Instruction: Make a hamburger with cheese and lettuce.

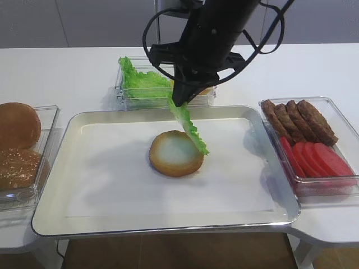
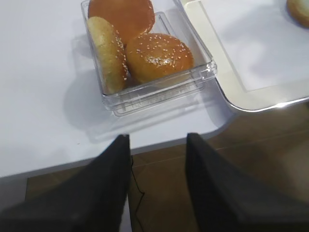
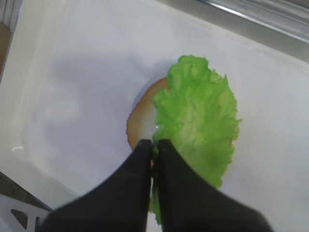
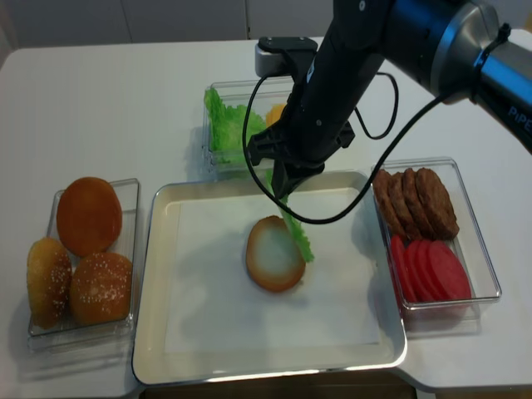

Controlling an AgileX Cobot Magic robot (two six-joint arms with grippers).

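Fingers of the left gripper (image 2: 157,145) stand parted at lower frame, holding nothing. Centre frame, the bottom bun half (image 1: 175,153) lies on the tray (image 1: 112,221); the right gripper (image 1: 180,101) pinches the lettuce (image 1: 189,128) dangling over its right edge.

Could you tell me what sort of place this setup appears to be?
Probably a lab mock-up of a burger station: a white table holds a metal tray with a bun half, and clear boxes of bun tops and patties.

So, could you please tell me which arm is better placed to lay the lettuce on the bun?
Right. Its claw is shut on the lettuce hanging over the bun half; the left claw is empty beside the tray.
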